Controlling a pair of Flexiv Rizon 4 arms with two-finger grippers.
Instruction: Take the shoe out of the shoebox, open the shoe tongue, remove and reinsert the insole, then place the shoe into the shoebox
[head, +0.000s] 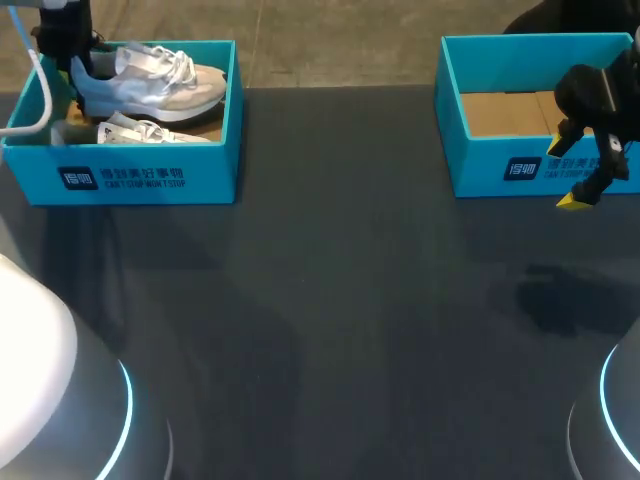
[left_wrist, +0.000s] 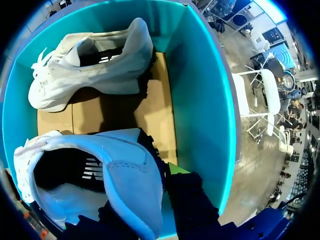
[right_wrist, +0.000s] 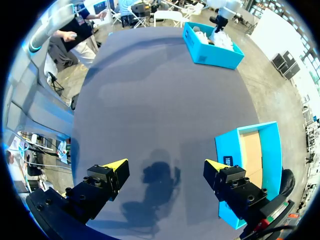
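Left shoebox (head: 150, 180): teal, open-topped, at the table's far left corner; two pale shoes are in it.
Held shoe (head: 150, 85): light grey with a bluish heel; heel toward the left arm, toe toward the box's right wall; it sits higher than the other shoe, along the back of the box.
Second shoe (head: 150, 132): white; lies on the cardboard floor by the front wall, just beside the held one.
Left gripper (head: 72, 62): down inside the box at its left end; in the left wrist view its dark fingers stand on either side of the heel wall, closed on it.
Right shoebox (head: 500, 165): teal, open, at the far right; only its brown cardboard floor (head: 505, 112) shows inside.
Right gripper (head: 575, 172): hovers above the front wall of the right box; fingers spread wide, holding nothing; only dark table shows between them.
Table (head: 330, 300): dark; a broad bare stretch lies between the two boxes.
Cable (head: 40, 100): white; drapes over the left box's left edge.
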